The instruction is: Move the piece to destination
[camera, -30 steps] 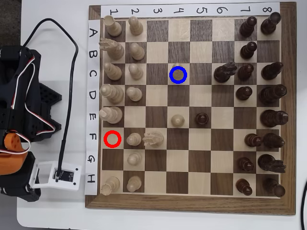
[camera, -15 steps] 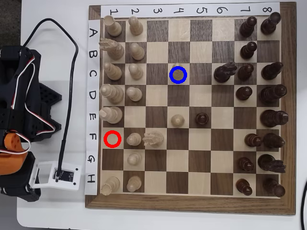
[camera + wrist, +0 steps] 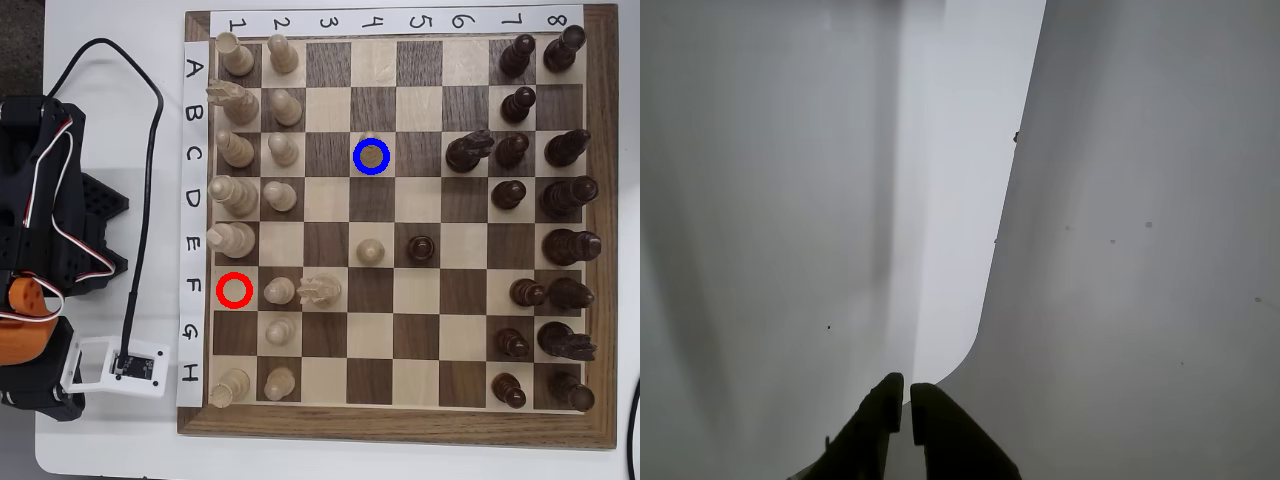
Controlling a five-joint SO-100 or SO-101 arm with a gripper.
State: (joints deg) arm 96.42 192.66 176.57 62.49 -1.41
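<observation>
The chessboard (image 3: 395, 225) lies well right of the parked arm (image 3: 40, 250). The claw (image 3: 908, 405), fingers nearly together, grips nothing. The piece (image 3: 370, 152) stands inside the blue ring (image 3: 372, 157), far from it. Nothing has moved.

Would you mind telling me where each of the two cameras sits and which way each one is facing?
Wrist view: rides on the arm, looking past the closed gripper at plain white surfaces; only the dark fingertips show, and no chessboard.
Overhead view: fixed above, looking straight down on the chessboard, with the piece inside the blue ring and the red ring empty; the folded arm sits at the left edge.
Shared: only the robot itself; the gripper cannot be made out from overhead.
</observation>
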